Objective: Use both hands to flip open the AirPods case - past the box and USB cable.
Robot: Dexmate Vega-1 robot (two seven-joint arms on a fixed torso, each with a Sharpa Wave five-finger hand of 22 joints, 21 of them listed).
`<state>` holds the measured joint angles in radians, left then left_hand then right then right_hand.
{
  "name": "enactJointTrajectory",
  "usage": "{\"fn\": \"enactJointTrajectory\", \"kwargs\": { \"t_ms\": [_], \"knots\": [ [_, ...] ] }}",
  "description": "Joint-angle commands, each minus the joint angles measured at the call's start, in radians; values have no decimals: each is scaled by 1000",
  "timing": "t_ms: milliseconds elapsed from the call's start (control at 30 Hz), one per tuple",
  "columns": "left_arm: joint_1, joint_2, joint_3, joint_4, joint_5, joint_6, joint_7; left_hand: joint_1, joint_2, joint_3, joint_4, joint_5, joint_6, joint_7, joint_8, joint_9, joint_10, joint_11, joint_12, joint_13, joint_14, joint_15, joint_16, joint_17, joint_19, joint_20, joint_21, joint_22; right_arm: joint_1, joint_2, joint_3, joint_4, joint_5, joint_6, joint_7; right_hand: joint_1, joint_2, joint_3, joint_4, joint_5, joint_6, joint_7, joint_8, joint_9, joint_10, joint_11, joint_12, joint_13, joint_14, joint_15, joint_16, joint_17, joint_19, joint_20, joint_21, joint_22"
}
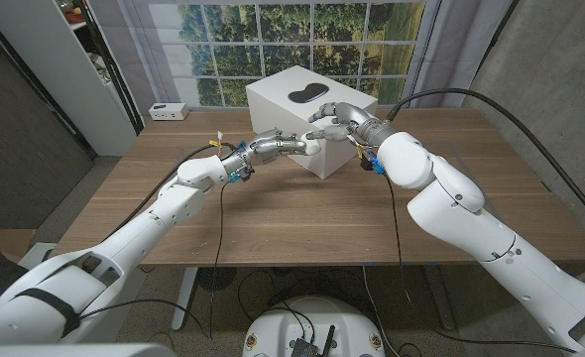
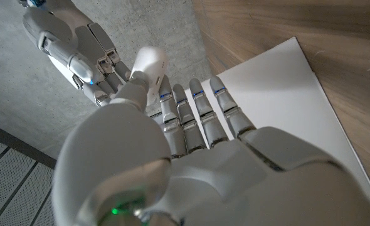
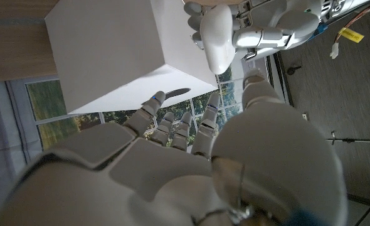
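Left hand (image 1: 291, 145) grips AirPods case (image 2: 148, 66); right hand (image 1: 334, 119) fingers apparently touch it — grasp unclear.

One white box (image 1: 309, 112) with a dark oval mark on top, one AirPods case (image 2: 148, 66), one small white device (image 1: 167, 112) near the window, two robot hands (image 1: 285, 145) (image 1: 338, 120).

You can't really see the AirPods case (image 2: 148, 63) seam, since the left hand (image 2: 172, 144) fingers cover its lower half. The box (image 3: 110, 50) is partly hidden behind the right hand (image 3: 191, 169), and whether the lid's cracked is too small to tell.
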<state>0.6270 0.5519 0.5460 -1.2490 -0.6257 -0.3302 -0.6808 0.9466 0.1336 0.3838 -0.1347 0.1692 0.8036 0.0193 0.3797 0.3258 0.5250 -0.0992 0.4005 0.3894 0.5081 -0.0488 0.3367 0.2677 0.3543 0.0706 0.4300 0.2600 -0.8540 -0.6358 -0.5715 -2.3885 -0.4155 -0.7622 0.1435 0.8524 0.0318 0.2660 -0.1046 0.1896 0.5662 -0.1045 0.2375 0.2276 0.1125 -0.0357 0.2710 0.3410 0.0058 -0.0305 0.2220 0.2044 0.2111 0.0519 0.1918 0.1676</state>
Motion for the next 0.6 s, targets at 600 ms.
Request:
{"fn": "enactJointTrajectory", "kwargs": {
  "t_ms": [600],
  "knots": [
    [40,-16,-21,-30,22,-117,100,56,46,-19,8,18,116,-117,36,72,27,-69,-2,40,-39,-95,48,80,-46,15,20,8,41,-108,63,-26,511,-77,-159,-31,-6,-19,-4,8,81,101,20,1,33,29,8,3,1,-30,-3,-3,-1,12,-4,2]
  ]
}}
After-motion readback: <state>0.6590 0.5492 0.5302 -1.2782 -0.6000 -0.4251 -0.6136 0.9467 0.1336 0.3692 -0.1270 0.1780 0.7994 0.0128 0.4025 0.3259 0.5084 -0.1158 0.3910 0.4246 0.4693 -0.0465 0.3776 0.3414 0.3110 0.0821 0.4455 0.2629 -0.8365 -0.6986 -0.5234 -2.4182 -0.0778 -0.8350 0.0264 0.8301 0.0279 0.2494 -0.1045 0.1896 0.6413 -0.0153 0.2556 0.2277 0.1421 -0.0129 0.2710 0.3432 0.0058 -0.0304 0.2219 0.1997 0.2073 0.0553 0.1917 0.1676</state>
